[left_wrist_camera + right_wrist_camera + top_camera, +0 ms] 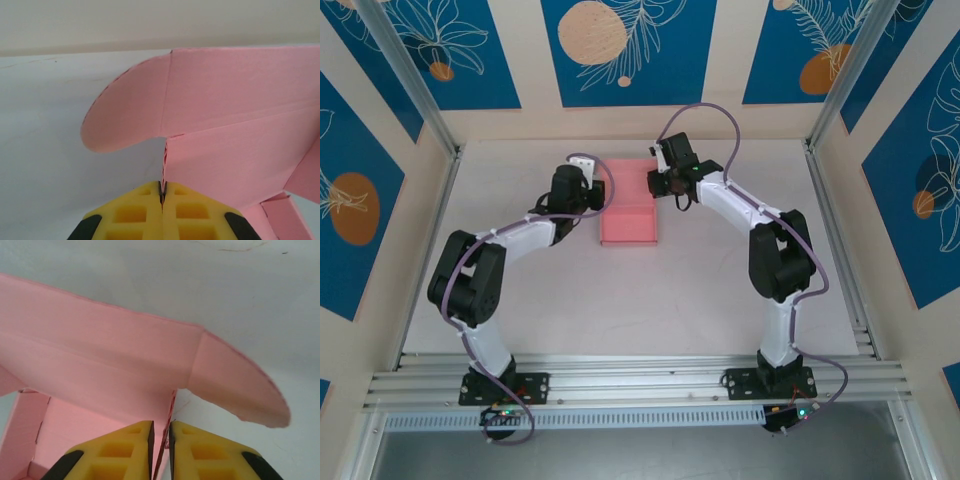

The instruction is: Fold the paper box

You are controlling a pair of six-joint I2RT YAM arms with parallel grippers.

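Toward the far middle of the matte white table (pixel 620 300): paper box (pixel 628 205), thin plain pink card, smooth and dull, scored with straight creases. Partly folded, with a shallow open tray at the near end, side walls raised, and a paler panel beyond. At the far left corner, left rounded flap (pixel 125 120), lifted off the table; at the far right corner, right rounded flap (pixel 235 385), curling slightly with a rough cut edge. Left gripper (pixel 162 192): angled in from the left, elbow bent, yellow fingers (pixel 135 212) with square moulded pockets pressed tight together on the left edge of the paler panel. Right gripper (pixel 161 432): arm stretched forward, wrist hooked inward at the box's right side, yellow fingers (pixel 125 452) all but closed, the right edge of the paler panel between them, not yet pinched.
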